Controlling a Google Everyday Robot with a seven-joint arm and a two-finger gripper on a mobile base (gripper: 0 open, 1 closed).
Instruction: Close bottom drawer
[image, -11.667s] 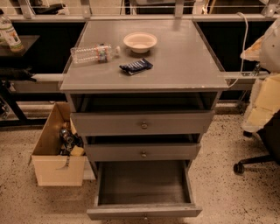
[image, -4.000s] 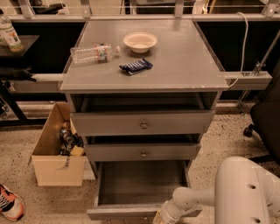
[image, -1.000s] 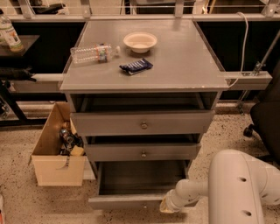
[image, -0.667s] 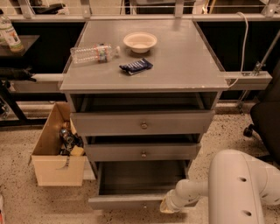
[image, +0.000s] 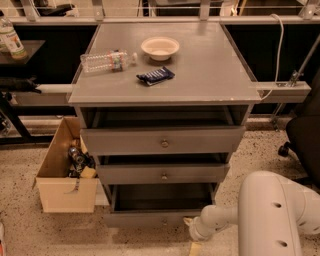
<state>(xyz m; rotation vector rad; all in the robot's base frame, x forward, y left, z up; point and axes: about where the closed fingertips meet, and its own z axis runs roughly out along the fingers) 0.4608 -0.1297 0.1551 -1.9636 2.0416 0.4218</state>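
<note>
The bottom drawer (image: 150, 218) is the lowest of the grey cabinet's three. It stands partly open, with a strip of its flat grey inside (image: 160, 200) showing above the plain front. My white arm (image: 270, 215) reaches in from the lower right. My gripper (image: 192, 235) is low at the drawer front's right end, touching or just short of it. The middle drawer (image: 164, 174) and the top drawer (image: 163, 141), each with a small round knob, also stand slightly out.
On the cabinet top (image: 210, 70) lie a white bowl (image: 160, 48), a clear plastic bottle (image: 106, 61) and a dark snack packet (image: 155, 76). An open cardboard box (image: 65, 172) with items stands on the floor to the left. A black chair base (image: 300, 140) is at the right.
The bottom drawer has slid further in; less of its inside shows. My arm has lately stayed almost where it was.
</note>
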